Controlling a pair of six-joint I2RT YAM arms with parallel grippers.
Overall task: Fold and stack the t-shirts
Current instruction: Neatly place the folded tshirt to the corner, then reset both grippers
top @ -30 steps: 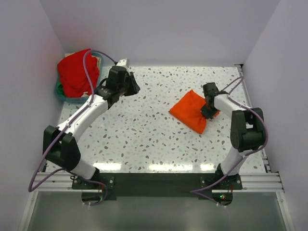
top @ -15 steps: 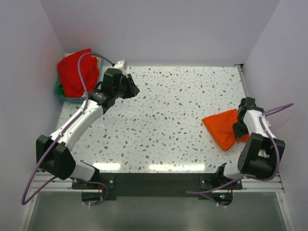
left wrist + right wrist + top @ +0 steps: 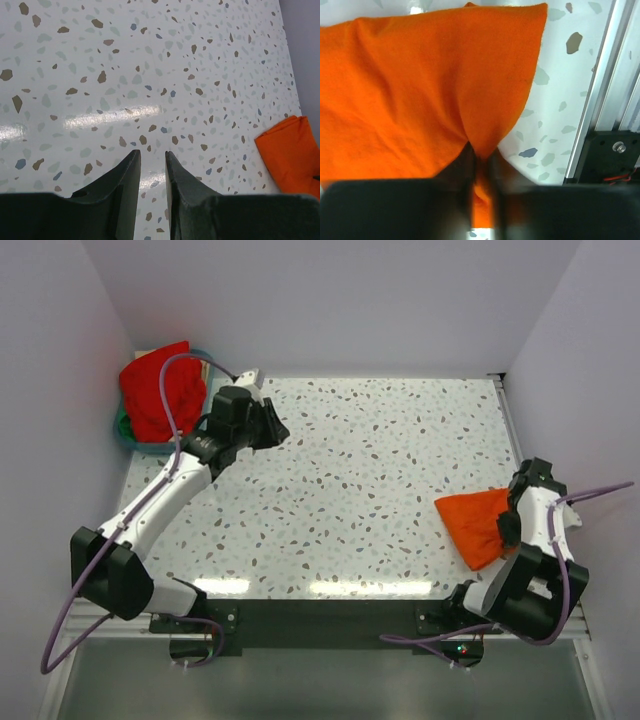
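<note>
A folded orange t-shirt (image 3: 478, 525) lies at the table's right edge, near the front. My right gripper (image 3: 508, 527) is opening at its right edge; in the right wrist view the cloth (image 3: 420, 90) is still between the jaws (image 3: 481, 156). My left gripper (image 3: 270, 428) hovers over the back left of the table, next to a basket (image 3: 128, 438) holding a heap of red t-shirts (image 3: 158, 390). In the left wrist view its jaws (image 3: 150, 159) stand nearly together with nothing between them, and the orange shirt (image 3: 292, 150) shows at the right edge.
The speckled table (image 3: 380, 430) is walled on the left, back and right. A metal rail (image 3: 600, 100) runs along the right edge, just beside the orange shirt. A small white part of the left arm sits just behind the gripper.
My right gripper has dragged the orange shirt from mid-right of the table to the right front edge. My left arm has shifted slightly.
</note>
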